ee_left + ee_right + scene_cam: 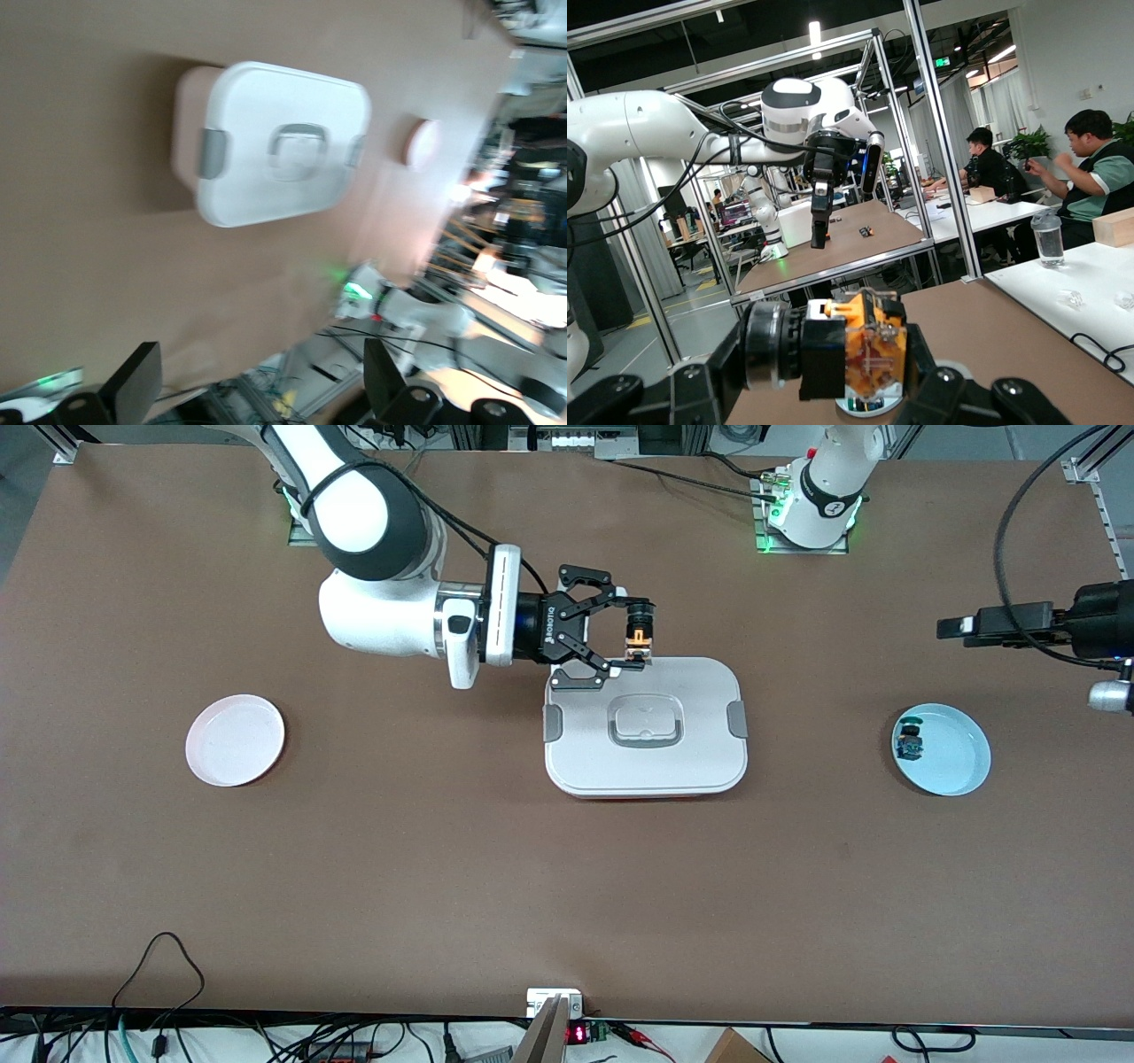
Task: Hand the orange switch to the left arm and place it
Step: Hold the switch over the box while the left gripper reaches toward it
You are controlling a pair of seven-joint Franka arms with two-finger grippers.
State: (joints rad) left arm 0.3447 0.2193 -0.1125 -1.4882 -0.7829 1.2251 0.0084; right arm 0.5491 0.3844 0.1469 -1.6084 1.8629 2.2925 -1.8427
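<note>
Starting at the right arm's end of the table, a pink plate [235, 740] lies bare. Next along, the right gripper [631, 640] is clenched on the orange switch [638, 641], holding it in the air over the box's [645, 726] edge nearest the bases, turned sideways so the switch points toward the left arm. The right wrist view shows the switch [868, 347] pinched between the fingers, black cap out to one side. Past the box, a blue plate [966, 766] carries the blue-green switch [910, 742]. At the table's end, the left gripper [955, 628] hangs high above the surface with its jaws spread and empty. This looks like the mid-air handover stage: the right arm is presenting the switch. Next, I judge, the left gripper must come across above the box, line its open fingers around the exposed end, and close before the right lets go.
</note>
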